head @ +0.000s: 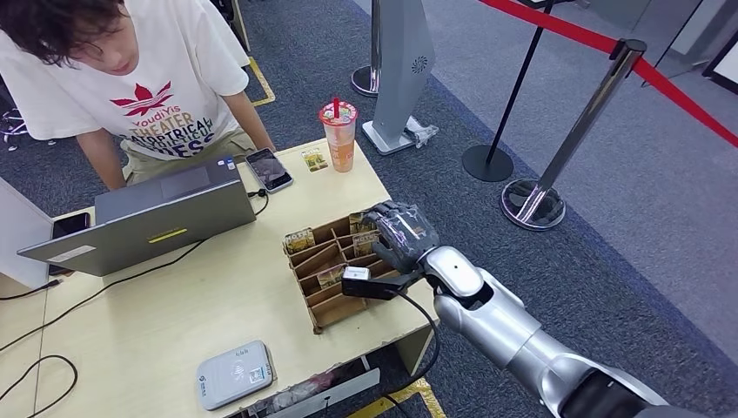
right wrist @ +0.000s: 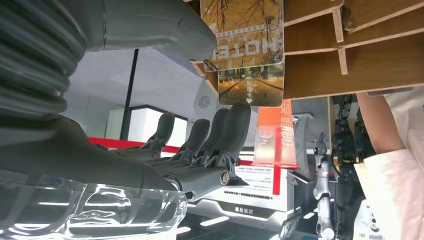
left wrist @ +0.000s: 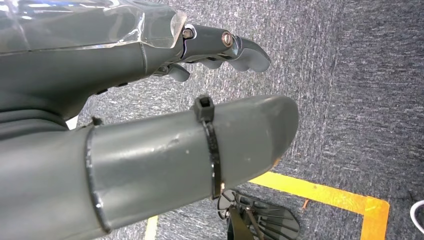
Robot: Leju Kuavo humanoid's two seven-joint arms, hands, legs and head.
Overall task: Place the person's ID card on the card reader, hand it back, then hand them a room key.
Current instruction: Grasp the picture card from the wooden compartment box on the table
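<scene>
Right hand (head: 399, 233) hovers over the far end of the wooden card rack (head: 324, 306), fingers (right wrist: 220, 135) spread, holding nothing; the room key card (right wrist: 245, 45) stands upright in a slot just beside the thumb. I judge this hand nearer; my left hand (left wrist: 150, 100) hangs empty, uncurled, over carpet.

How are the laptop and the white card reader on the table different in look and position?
The laptop is grey, large and open, at the table's far side near the person; the card reader is white, small and flat, at the near edge. A cable runs from the laptop; none is visible at the card reader. Both rest on the wooden table.
</scene>
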